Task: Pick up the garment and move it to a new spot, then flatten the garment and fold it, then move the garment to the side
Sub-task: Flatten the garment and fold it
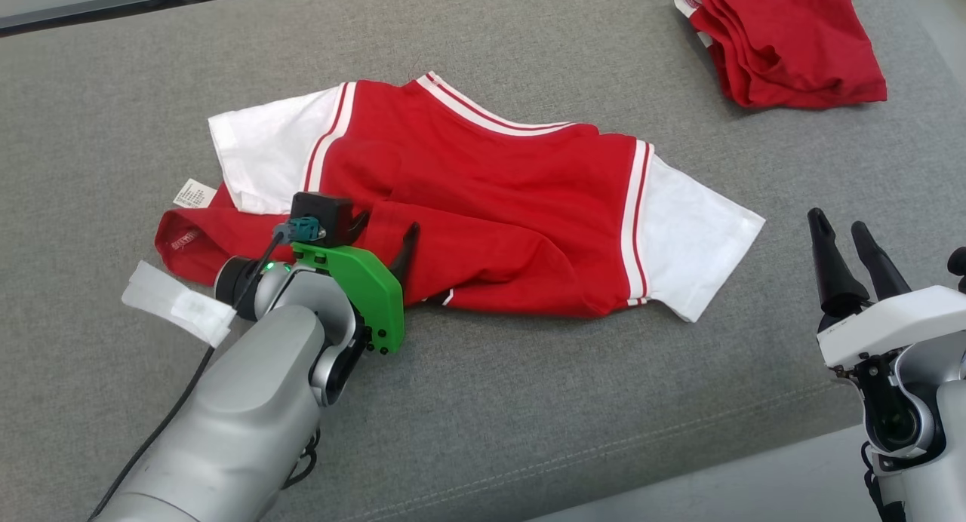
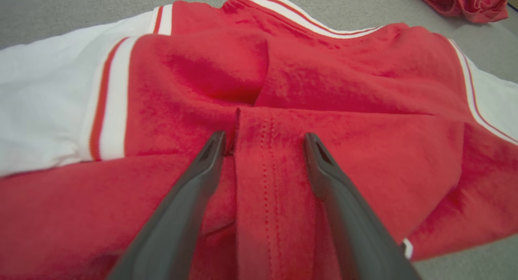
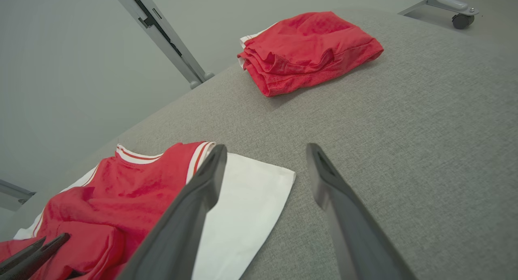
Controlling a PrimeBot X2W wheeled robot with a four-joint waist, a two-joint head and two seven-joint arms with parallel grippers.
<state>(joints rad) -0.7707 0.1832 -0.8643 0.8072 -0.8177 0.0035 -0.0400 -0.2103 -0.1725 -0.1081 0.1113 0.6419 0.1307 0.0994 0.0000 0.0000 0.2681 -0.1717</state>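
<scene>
STEP: grabbing to flatten, I think | rumpled red cotton T-shirt with white sleeves [image 1: 483, 198] lies mid grey cloth bench [image 1: 528, 416] | left jaws wide apart, empty, over its 8 o'clock fold | right jaws wide apart, empty, at 3 o'clock | NEXT: pinch fold, pull flat

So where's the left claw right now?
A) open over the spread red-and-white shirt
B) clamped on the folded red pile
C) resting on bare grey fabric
A: the left gripper stands open, its fingers either side of a stitched fold of the red-and-white shirt.
</scene>
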